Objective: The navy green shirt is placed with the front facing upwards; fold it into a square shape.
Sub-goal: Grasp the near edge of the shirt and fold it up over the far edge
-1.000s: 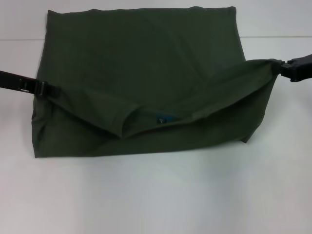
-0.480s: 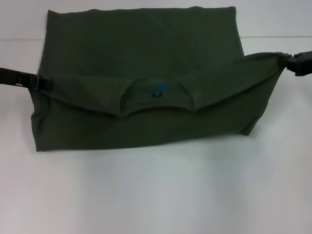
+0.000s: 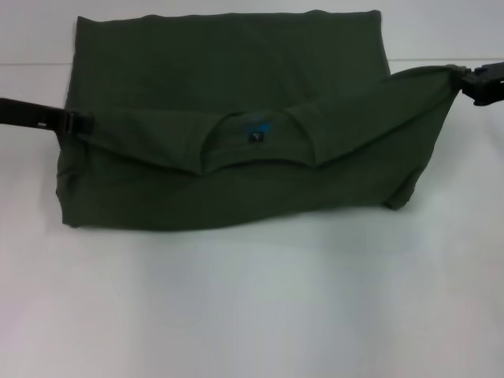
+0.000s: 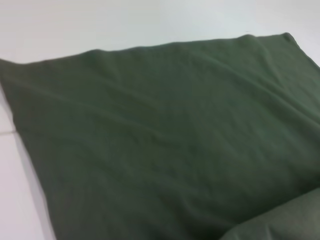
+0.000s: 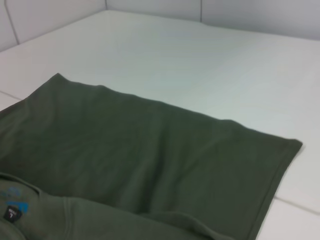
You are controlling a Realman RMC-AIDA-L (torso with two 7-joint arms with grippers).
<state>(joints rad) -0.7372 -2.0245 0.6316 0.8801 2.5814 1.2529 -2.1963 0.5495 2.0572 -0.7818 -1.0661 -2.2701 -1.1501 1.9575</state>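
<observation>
Now the dark green shirt [image 3: 228, 118] stretches sideways between both arms on the table [image 3: 252, 315], collar mid-shirt; left gripper [image 3: 75, 124] and right gripper [image 3: 463, 80] each clench an edge, carried farther away than earlier.

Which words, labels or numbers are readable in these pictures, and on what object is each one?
Nothing can be read.
Neck label inside the collar of the shirt: a small dark tag with a pale mark, too small to read.
Blue print beside the label: blurred, unreadable.
No chest lettering shows.
</observation>
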